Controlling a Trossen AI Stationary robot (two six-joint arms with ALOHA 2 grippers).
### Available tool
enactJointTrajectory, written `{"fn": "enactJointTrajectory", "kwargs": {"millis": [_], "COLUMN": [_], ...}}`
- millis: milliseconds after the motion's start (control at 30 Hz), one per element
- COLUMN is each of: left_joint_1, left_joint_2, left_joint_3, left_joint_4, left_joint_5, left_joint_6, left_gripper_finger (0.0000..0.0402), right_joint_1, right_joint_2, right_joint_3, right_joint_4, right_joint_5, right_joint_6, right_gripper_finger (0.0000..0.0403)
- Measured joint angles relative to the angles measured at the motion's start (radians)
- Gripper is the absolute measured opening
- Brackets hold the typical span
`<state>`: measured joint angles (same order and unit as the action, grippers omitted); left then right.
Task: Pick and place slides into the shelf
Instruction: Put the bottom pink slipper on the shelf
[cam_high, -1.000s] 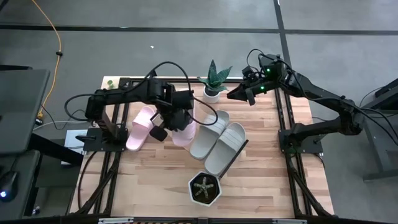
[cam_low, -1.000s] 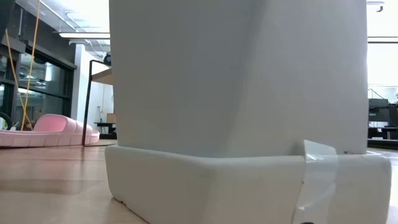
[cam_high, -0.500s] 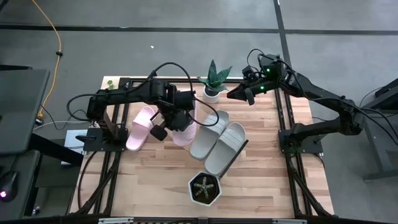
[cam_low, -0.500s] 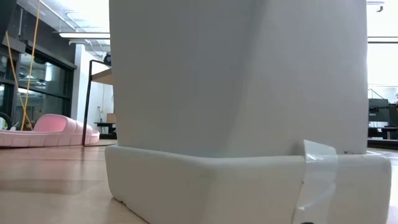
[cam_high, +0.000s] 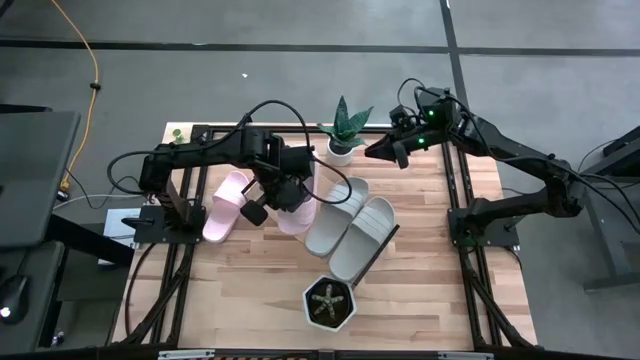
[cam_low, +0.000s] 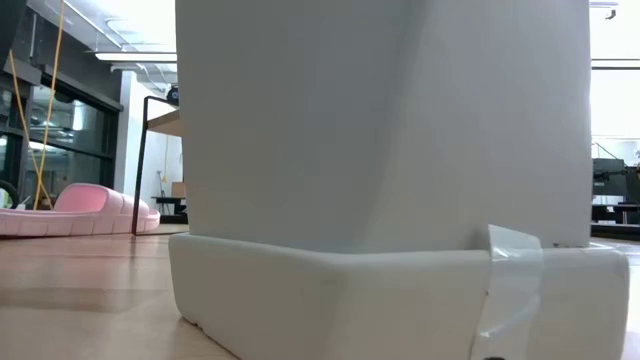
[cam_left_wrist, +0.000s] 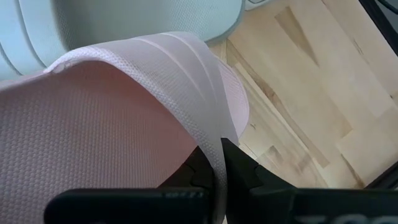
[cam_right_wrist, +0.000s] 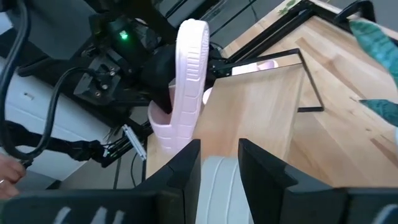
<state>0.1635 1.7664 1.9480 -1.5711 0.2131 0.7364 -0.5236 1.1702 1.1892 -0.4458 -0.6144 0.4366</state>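
The left hand (cam_high: 283, 190) is pinched on the strap of a pink slide (cam_high: 295, 205), its fingers (cam_left_wrist: 239, 174) pressed together on the ribbed edge in the left wrist view. The right wrist view shows that slide (cam_right_wrist: 186, 81) lifted and held roughly level, clear of the shelf (cam_right_wrist: 261, 106) board below it. In the high view it sits between the second pink slide (cam_high: 227, 205), which lies flat at the shelf's left end, and two grey-beige slides (cam_high: 350, 225) lying side by side at an angle. The right hand (cam_high: 385, 152) hovers over the tabletop's far side, beside a potted plant (cam_high: 343, 130); its fingers (cam_right_wrist: 186, 171) stand partly spread with nothing between them. A second pot (cam_high: 329, 305) sits near the front edge and fills most of the low view (cam_low: 380, 150), where the flat pink slide (cam_low: 75, 210) shows at the left.
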Motion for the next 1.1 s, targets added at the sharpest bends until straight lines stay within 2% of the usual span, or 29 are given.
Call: {"fn": "enactJointTrajectory", "kwargs": {"millis": [167, 367, 1100], "left_joint_1": [0.0, 0.001, 0.02], "left_joint_2": [0.0, 0.0, 0.01], "left_joint_3": [0.0, 0.0, -0.024], "left_joint_4": [0.0, 0.0, 0.0], "left_joint_5": [-0.006, -0.06, 0.113], "left_joint_6": [0.0, 0.002, 0.012], "left_gripper_finger": [0.0003, 0.0003, 0.0003], "right_joint_1": [0.0, 0.0, 0.0], "right_joint_2": [0.0, 0.0, 0.0], "right_joint_3": [0.0, 0.0, 0.0], "right_joint_4": [0.0, 0.0, 0.0], "right_joint_5": [0.02, 0.021, 0.036], "right_joint_6": [0.0, 0.0, 0.0], "right_gripper_finger": [0.0099, 0.0099, 0.0099]}}
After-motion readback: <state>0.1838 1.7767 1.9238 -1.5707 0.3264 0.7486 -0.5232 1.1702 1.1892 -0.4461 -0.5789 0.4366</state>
